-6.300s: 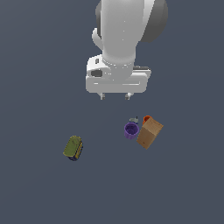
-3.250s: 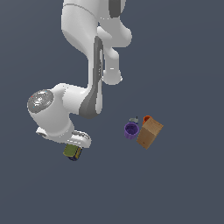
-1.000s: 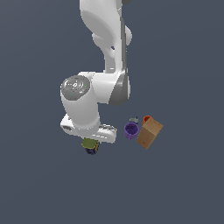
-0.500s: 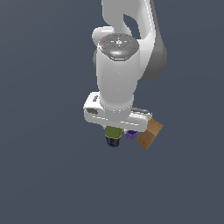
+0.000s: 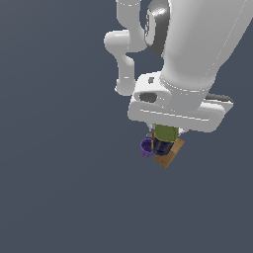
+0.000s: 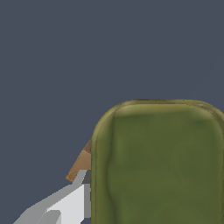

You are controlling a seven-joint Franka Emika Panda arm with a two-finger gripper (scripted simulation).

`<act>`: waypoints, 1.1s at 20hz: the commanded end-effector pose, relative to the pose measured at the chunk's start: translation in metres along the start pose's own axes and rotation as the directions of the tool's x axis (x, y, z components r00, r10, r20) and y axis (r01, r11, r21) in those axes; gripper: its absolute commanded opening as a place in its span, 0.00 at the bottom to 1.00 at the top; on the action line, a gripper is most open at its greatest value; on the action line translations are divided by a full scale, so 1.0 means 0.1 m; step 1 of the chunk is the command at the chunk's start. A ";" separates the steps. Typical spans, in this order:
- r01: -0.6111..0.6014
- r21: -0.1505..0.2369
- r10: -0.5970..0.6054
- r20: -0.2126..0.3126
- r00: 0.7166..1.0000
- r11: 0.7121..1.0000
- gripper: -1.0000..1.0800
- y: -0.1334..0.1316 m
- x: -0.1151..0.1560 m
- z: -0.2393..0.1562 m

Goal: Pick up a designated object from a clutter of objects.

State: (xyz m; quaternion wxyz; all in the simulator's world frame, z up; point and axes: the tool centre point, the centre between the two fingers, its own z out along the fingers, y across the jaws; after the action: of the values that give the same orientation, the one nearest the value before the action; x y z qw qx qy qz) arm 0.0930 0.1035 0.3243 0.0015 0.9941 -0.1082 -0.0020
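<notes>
The designated tin (image 5: pixel 165 134), olive-green on top with dark blue sides, hangs under my gripper (image 5: pixel 164 140), which is shut on it and holds it off the floor. In the exterior view it overlaps the purple cup (image 5: pixel 146 147) and the tan cardboard box (image 5: pixel 171 153) of the clutter. In the wrist view the tin's green top (image 6: pixel 159 162) fills much of the picture, with one grey finger (image 6: pixel 65 204) beside it and a sliver of the tan box (image 6: pixel 81 161) behind. The orange piece is hidden and the tiny grey piece is partly hidden.
The white arm and hand (image 5: pixel 180 106) loom large and cover the upper right of the exterior view. The dark grey floor (image 5: pixel 59 188) spreads around the clutter.
My gripper closed on the tin at the exterior view's left, then lifted it and carried it to the right. It now hangs in front of the cup and box, closer to the camera.
</notes>
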 end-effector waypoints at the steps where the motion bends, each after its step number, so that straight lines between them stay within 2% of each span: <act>1: -0.001 0.002 0.001 -0.004 1.000 1.000 0.00 -0.22 -0.04 -0.23; 10: -0.001 0.003 0.001 -0.004 1.000 1.000 0.00 -0.79 -0.12 -0.76; 22: -0.001 0.004 0.001 -0.004 1.000 1.000 0.00 -1.05 -0.14 -1.00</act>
State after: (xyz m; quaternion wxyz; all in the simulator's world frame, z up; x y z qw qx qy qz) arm 0.1021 0.2080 0.4197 0.0008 0.9941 -0.1082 -0.0022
